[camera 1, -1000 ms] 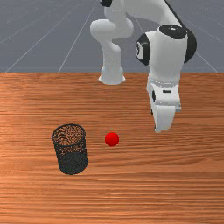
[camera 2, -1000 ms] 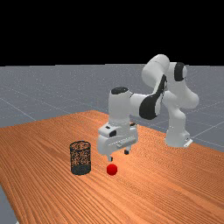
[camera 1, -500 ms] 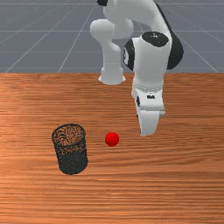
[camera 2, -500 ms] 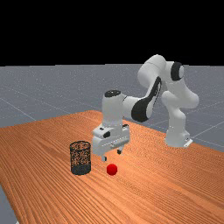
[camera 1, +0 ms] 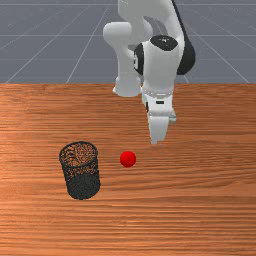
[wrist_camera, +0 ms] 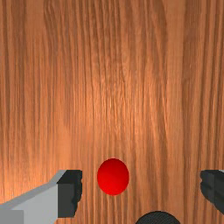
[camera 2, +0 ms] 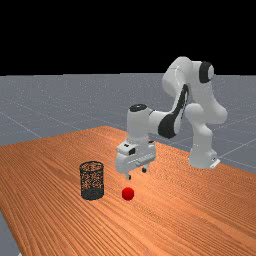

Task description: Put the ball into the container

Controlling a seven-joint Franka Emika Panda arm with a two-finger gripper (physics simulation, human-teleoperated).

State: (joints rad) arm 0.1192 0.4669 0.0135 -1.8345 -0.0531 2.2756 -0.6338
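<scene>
Ball (camera 1: 128, 159) below, to the front view's left of the pincer (camera 1: 157, 141).
I read the pincer as wide, holding nothing.

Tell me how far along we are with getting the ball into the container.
Done: the gripper is open above the table, its fingers wide apart, a state that suits a grasp.
In hand: nothing; the ball sits on the wood, outside the upright container.
Left: line up over the ball, lower, grip, lift, carry it to the container's open top and release.
</scene>
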